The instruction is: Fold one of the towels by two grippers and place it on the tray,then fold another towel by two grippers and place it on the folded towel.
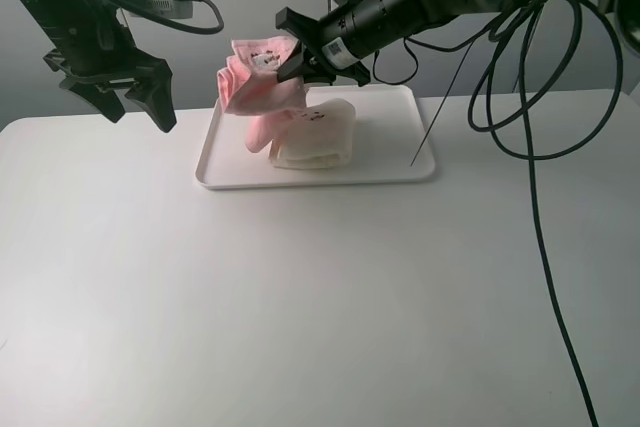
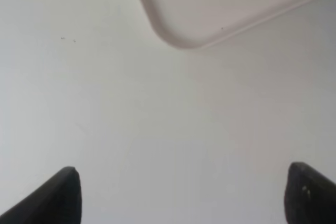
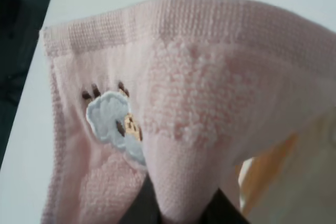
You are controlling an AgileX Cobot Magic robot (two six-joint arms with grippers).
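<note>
The folded cream-white towel [image 1: 318, 136] lies on the white tray [image 1: 395, 152]. The pink towel [image 1: 257, 83] hangs bunched above the tray's left part, its lower end touching the cream towel. My right gripper [image 1: 297, 59] is shut on the pink towel's upper edge; in the right wrist view the pink towel [image 3: 199, 103] fills the frame, pinched between the fingertips [image 3: 142, 208]. My left gripper [image 1: 140, 107] hovers open above the table left of the tray, holding nothing. The left wrist view shows its two fingertips [image 2: 58, 198] wide apart and a corner of the tray [image 2: 178, 38].
The white table [image 1: 300, 297] spreads bare in front of the tray. Black cables [image 1: 530, 127] from the right arm loop down over the table's right side. A thin dark rod [image 1: 440, 112] leans over the tray's right end.
</note>
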